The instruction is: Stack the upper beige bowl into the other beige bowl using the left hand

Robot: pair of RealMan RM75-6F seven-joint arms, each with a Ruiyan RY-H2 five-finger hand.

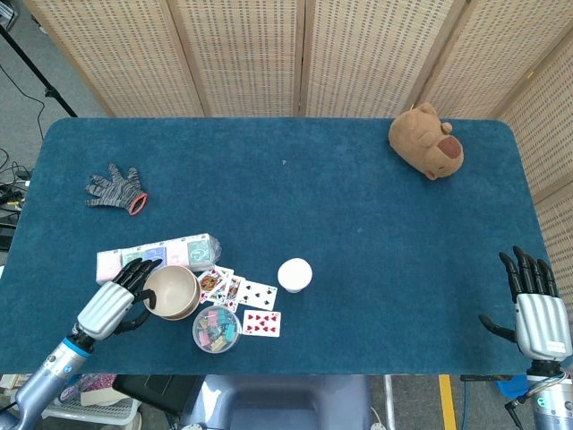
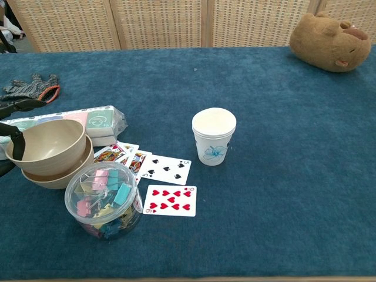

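The upper beige bowl [image 1: 173,290] [image 2: 48,145] sits slightly tilted inside the other beige bowl [image 2: 66,175], of which only the rim and outer wall show in the chest view. My left hand [image 1: 113,306] is at the stack's left side. Its index finger hooks over the upper bowl's rim and its thumb lies along the outside, so it still holds that bowl. My right hand [image 1: 535,305] hangs open over the table's front right corner, holding nothing.
A tissue pack [image 1: 157,253] lies just behind the bowls. A clear jar of clips [image 2: 104,200] stands right in front of them, with playing cards [image 2: 167,170] beside it. A paper cup [image 2: 214,136] stands mid-table. A grey glove [image 1: 116,188] lies far left and a plush toy [image 1: 427,141] back right.
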